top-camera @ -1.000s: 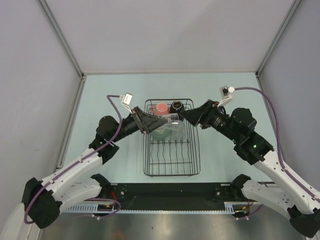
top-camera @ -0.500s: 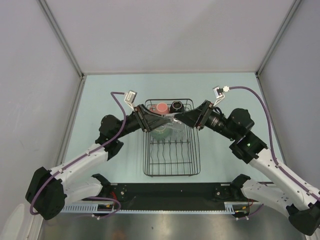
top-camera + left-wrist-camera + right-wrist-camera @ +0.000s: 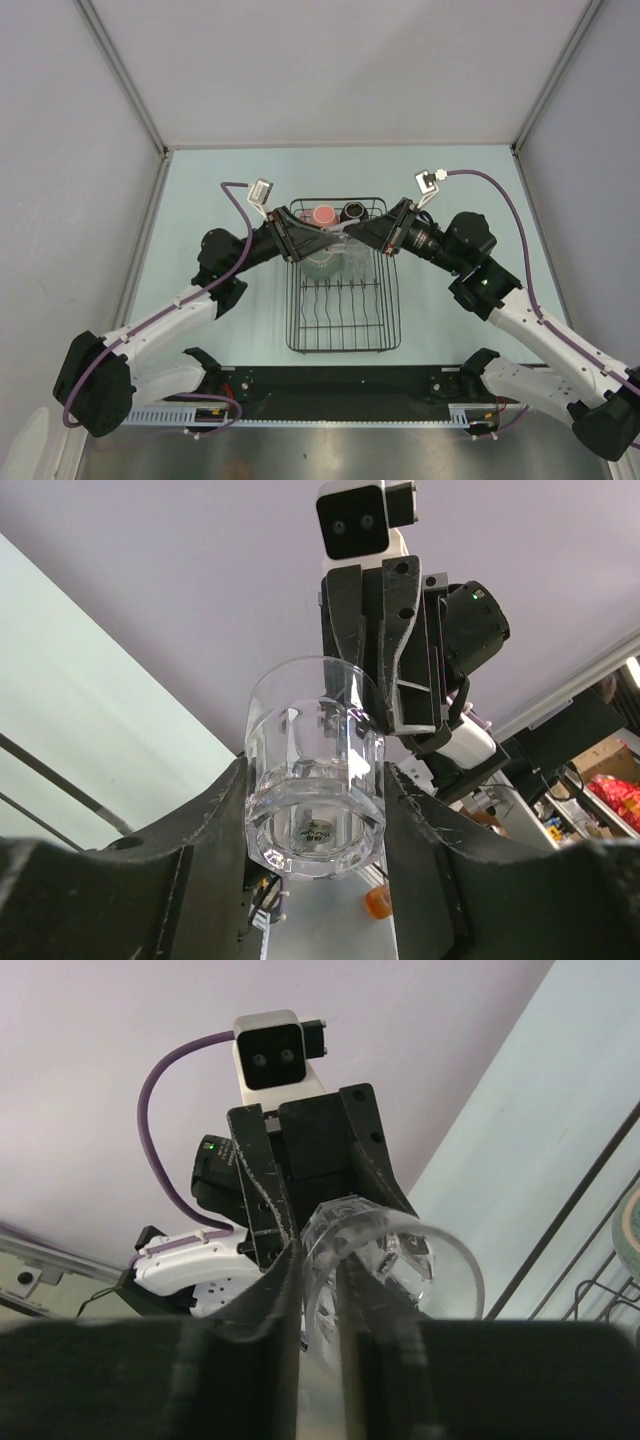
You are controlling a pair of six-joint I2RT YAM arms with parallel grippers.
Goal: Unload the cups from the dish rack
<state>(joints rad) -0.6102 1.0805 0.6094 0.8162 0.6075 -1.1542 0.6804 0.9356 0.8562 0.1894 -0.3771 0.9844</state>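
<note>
A clear glass tumbler hangs tilted on its side above the far end of the black wire dish rack. My left gripper is shut on its thick base, one finger on each side. My right gripper comes from the opposite side and is shut on the tumbler's rim wall, one finger inside and one outside. In the rack below stand a pink mug, a black cup and a pale-green bowl-like cup, partly hidden by the grippers.
The rack's near half holds only upright tines. Pale green tabletop lies on both sides of the rack, and grey walls close in the back and sides. Rack wires cross the right wrist view.
My right gripper has moved left to the tumbler and narrowed from wide open onto its rim. The left gripper has kept hold of the base and barely moved.
</note>
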